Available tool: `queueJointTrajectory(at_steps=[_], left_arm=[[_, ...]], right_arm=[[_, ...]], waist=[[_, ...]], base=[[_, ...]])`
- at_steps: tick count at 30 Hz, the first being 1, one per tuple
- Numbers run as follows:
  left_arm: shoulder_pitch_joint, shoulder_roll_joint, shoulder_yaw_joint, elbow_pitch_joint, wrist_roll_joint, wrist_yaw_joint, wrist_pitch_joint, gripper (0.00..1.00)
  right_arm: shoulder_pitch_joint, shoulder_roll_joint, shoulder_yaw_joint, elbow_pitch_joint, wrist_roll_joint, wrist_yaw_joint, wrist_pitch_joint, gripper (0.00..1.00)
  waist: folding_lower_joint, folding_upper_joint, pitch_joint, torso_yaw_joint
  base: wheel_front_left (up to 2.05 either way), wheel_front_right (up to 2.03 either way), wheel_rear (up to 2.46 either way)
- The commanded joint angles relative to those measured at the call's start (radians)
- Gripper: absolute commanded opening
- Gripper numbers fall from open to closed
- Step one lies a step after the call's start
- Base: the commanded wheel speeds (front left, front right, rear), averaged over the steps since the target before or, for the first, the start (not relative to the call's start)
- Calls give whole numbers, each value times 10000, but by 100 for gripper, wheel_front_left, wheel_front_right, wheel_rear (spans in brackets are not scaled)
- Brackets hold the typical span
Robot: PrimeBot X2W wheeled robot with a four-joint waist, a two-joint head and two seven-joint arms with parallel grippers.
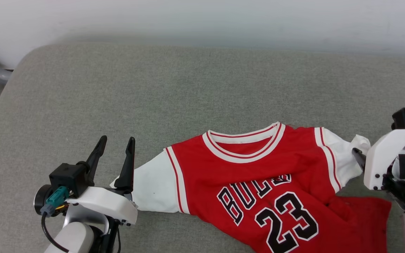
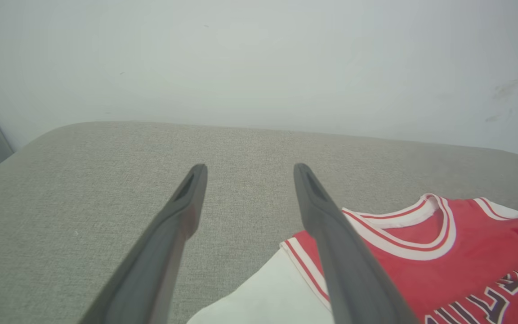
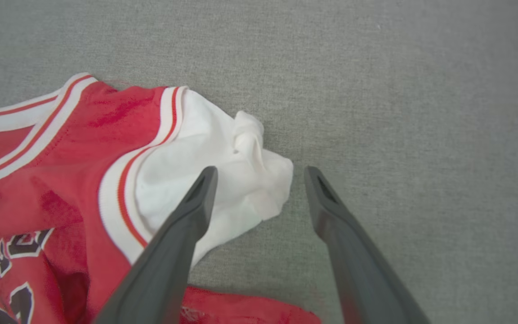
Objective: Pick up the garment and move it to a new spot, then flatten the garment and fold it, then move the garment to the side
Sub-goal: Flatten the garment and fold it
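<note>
Red garment (image 3: pixel 61 135) shows a bunched sleeve end (image 3: pixel 252 148) by the parted right claw (image 3: pixel 260 168).

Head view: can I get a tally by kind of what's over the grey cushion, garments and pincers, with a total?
Garments: 1, the red garment lying rumpled, number 23 up
Pincers: 2, the left pincer and the right pincer, both open
Total: 3

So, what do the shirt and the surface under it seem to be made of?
Shirt: soft matte knit, probably polyester jersey; it creases and bunches at one sleeve. Surface: grey woven upholstery cloth, perhaps over padding; a coarse weave shows and the corners are rounded.
</note>
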Motion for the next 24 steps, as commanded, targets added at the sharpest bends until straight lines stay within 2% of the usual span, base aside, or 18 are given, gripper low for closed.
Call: queueJointTrajectory(at_steps=[1,5,11,12,13,14,20,24], left_arm=[[-132,5,0,-35,49,-25,-37,100],[-334,-52,-16,-39,17,-108,-111,100],[-544,-127,-42,168,-76,-310,-181,100],[-557,-133,-45,219,-92,-352,-187,100],[-574,-144,-57,283,-160,-408,-165,100],[-573,-160,-69,355,-238,-458,-95,100],[-741,25,-47,950,-968,-987,740,100],[-1062,431,-51,1410,-1692,-1445,2154,100]], right_arm=[[-328,-130,177,187,50,-7,367,100],[-843,-385,529,679,115,-7,1162,100],[-925,-245,614,1804,137,-7,2189,100],[-853,-186,593,1974,154,-7,2379,67],[-803,-101,594,2091,227,-6,2486,20],[-774,-43,555,2179,296,-6,2576,0],[-711,-156,429,1911,410,-7,2014,0],[-629,-172,516,1557,503,-7,1712,0]], waist=[[-1,0,299,192],[-1,0,708,336],[-1,0,1031,439],[-1,0,1038,450],[-1,0,1038,456],[-1,0,1029,453],[-1,0,671,313],[-1,0,384,115]], base=[[0,0,0],[0,0,0],[0,0,0],[0,0,0],[0,0,0],[0,0,0],[0,0,0],[0,0,0]])
